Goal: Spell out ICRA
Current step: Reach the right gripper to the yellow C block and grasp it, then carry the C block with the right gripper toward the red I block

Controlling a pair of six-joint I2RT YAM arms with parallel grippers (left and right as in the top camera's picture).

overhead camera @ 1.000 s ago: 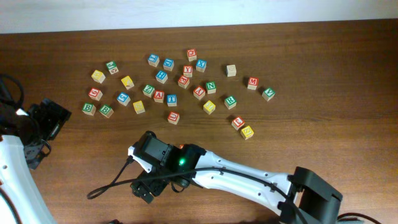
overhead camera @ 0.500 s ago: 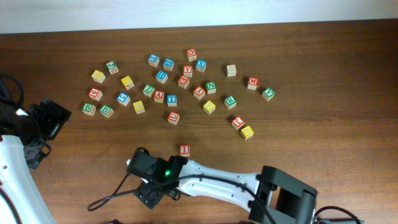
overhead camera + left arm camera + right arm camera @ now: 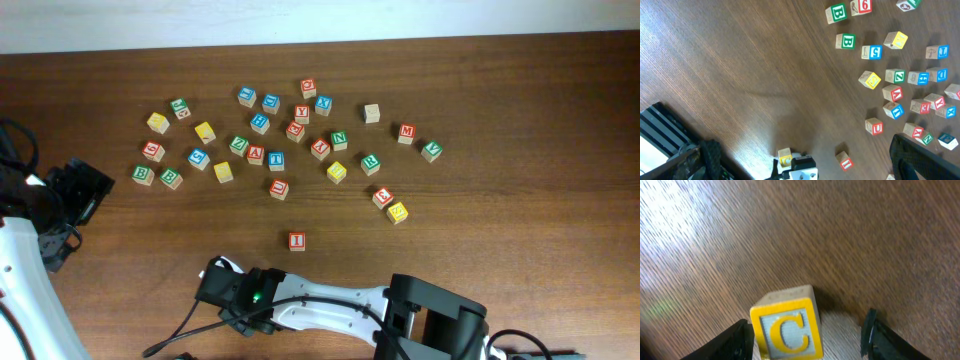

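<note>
The red I cube (image 3: 297,241) stands alone on the table in front of the pile and also shows in the left wrist view (image 3: 844,161). The yellow C cube (image 3: 787,325) sits on the table between my right gripper's (image 3: 807,335) open fingers, close to the left finger with a gap to the right one. It also shows in the left wrist view (image 3: 785,157). In the overhead view the right gripper (image 3: 240,300) hides it. The green R (image 3: 371,161) and the red A (image 3: 255,155) lie in the pile. My left gripper (image 3: 80,190) is open and empty at the far left.
Several other letter cubes are scattered across the back half of the table (image 3: 120,80), from the green B cubes (image 3: 171,178) at the left to a green cube (image 3: 431,150) at the right. The right arm's cable (image 3: 175,315) trails along the front edge.
My right gripper has pulled back from the red I cube toward the front-left, leaving the I uncovered on the table. The left arm has not moved.
</note>
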